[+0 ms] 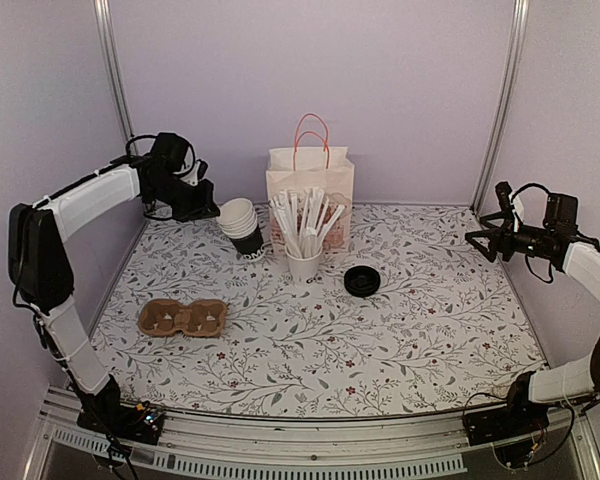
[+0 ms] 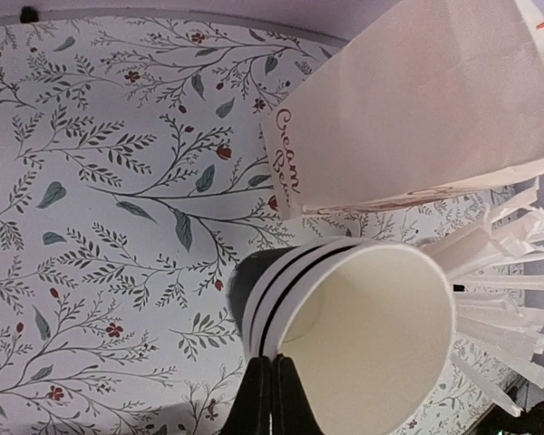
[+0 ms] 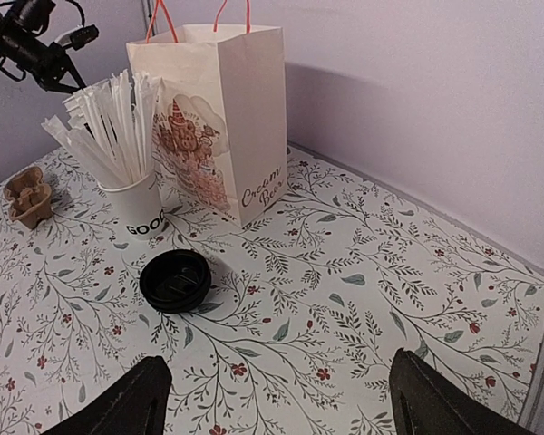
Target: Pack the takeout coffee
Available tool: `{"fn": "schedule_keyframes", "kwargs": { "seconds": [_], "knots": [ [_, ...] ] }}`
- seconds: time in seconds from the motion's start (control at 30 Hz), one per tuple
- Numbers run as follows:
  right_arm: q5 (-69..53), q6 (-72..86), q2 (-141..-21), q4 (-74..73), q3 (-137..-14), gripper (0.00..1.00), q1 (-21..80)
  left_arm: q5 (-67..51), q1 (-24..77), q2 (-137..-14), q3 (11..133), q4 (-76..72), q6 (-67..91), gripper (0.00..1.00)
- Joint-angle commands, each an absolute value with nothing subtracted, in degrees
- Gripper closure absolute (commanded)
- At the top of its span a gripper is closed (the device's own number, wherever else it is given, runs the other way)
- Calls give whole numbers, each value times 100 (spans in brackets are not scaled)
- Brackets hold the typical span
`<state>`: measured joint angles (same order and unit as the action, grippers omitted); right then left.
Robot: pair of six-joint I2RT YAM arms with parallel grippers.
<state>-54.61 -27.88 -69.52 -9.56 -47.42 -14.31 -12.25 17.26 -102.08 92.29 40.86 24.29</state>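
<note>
Top external view: the black lid [image 1: 362, 280] lies flat on the floral surface [image 1: 430, 330] with its short axis vertical. It sits alone, near the right of the white cup [image 1: 304, 265] and in front of the paper bag [image 1: 310, 180]. No cup carries it.

The stack of cups [image 1: 241, 226], dark outside and white inside, is tilted. Its long axis runs from the base, at the surface near the white cup, up to the mouth, which points back-left toward the left claw [image 1: 208, 205].

Left wrist view: the left claw's fingers [image 2: 258, 399] are closed together, pinching the rim wall of the stack. Which nested cup they hold cannot be told.

The white cup stands upright and holds a fan of paper-wrapped sticks [image 1: 302, 215]. The paper bag stands upright just behind it, handles up; its contents are hidden. A cardboard carrier [image 1: 183, 317] lies front-left with its two wells facing up.

Right wrist view: the right claw [image 3: 281, 399] is above the surface at the right, jaws spread wide, gripping nothing.
</note>
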Motion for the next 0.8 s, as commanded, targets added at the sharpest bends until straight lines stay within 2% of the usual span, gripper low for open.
{"fn": "schedule_keyframes", "kwargs": {
  "seconds": [0.0, 0.03, 0.1, 0.13, 0.2, 0.23, 0.3, 0.33, 0.4, 0.47, 0.5, 0.57, 0.63, 0.67, 0.7, 0.73, 0.77],
  "knots": [
    [-5543, -2819, -7027, -1051, -4938, 13, -1431, -882, 1703, -10153, 9264, 4076, 2415, 100],
    [-5536, -2827, -7030, -1061, -4947, 14, -1427, -772, 1727, -10210, 9368, 4242, 2306, 100],
    [-5544, -2830, -7041, -1059, -4940, 14, -1424, -2436, 1446, -10094, 8887, 3608, 2654, 100],
    [-5546, -2830, -7047, -1055, -4939, 13, -1424, -2025, 1512, -10080, 8967, 3696, 2666, 100],
    [-5539, -2830, -7064, -1071, -4952, 14, -1421, 367, 1994, -10290, 9664, 4559, 2200, 100],
    [-5537, -2830, -7078, -1075, -4956, 13, -1416, 480, 1987, -10386, 9831, 4791, 2120, 100],
    [-5537, -2843, -7084, -1089, -4957, 14, -1406, -2092, 1591, -10250, 9249, 4062, 2397, 100],
    [-5537, -2847, -7088, -1088, -4961, 13, -1404, -1911, 1546, -10146, 9050, 3757, 2575, 100],
    [-5518, -2852, -7093, -1114, -4974, 14, -1389, -163, 1878, -10250, 9486, 4383, 2232, 100],
    [-5490, -2863, -7085, -1112, -4975, 14, -1391, -1555, 1650, -10239, 9307, 4042, 2312, 100],
    [-5485, -2871, -7078, -1099, -4968, 13, -1389, -1667, 1570, -10178, 9075, 3841, 2516, 100],
    [-5493, -2865, -7084, -1103, -4970, 14, -1395, -831, 1754, -10219, 9213, 4054, 2326, 100],
    [-5488, -2873, -7092, -1113, -4975, 13, -1389, -1955, 1529, -10203, 8968, 3759, 2501, 100],
    [-5493, -2874, -7093, -1121, -4975, 14, -1382, -1513, 1575, -10207, 9060, 3847, 2565, 100],
    [-5493, -2867, -7105, -1119, -4975, 13, -1385, -245, 1919, -10276, 9330, 4195, 2397, 100],
    [-5490, -2872, -7113, -1124, -4982, 13, -1380, 465, 2077, -10361, 9588, 4492, 2176, 100],
    [-5481, -2878, -7118, -1133, -4983, 14, -1387, -119, 1937, -10370, 9536, 4425, 2164, 100]
  ]
}}
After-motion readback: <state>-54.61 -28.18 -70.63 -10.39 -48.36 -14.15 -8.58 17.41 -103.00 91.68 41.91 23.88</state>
